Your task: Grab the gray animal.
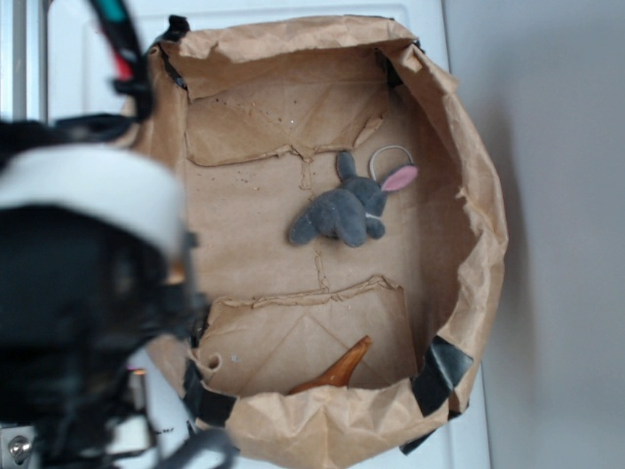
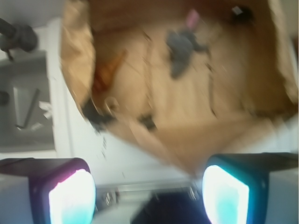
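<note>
The small dark-gray plush bunny with a pink-lined ear [image 1: 344, 213] lies on its side near the middle of the floor of a crumpled brown-paper tray with raised walls [image 1: 483, 225], a thin whitish loop [image 1: 391, 152] just beside its ear; an orange-brown pointed object [image 1: 337, 372] rests against the near wall, well apart from it; the black arm fills the left of the exterior view, outside the tray, and the gripper [image 2: 149, 193] shows in the blurred wrist view with its lit fingers [image 2: 72, 198] standing wide apart and nothing between them; the step in hand looks like the approach, the grab not yet begun; the next move calls for carrying the open claw over the wall, centring it above the bunny's body and descending before closing.
</note>
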`<action>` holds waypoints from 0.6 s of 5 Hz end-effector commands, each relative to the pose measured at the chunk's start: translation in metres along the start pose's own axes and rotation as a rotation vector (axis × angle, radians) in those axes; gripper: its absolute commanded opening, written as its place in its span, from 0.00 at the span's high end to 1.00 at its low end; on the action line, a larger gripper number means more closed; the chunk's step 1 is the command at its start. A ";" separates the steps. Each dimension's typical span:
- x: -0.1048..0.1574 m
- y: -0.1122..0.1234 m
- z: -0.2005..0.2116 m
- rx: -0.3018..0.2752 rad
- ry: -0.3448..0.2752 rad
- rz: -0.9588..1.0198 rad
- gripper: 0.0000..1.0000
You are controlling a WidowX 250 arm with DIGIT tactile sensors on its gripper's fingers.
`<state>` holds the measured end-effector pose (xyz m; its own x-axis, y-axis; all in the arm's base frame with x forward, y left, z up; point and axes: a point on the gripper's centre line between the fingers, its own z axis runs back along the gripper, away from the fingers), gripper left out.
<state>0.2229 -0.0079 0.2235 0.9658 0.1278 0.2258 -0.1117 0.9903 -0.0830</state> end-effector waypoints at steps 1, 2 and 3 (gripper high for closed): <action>0.044 0.027 -0.051 0.003 -0.116 -0.027 0.00; 0.048 0.044 -0.072 -0.017 -0.084 0.016 0.00; 0.048 0.047 -0.074 -0.083 -0.064 0.024 0.00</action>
<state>0.2767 0.0347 0.1437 0.9588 0.1501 0.2413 -0.1100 0.9789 -0.1720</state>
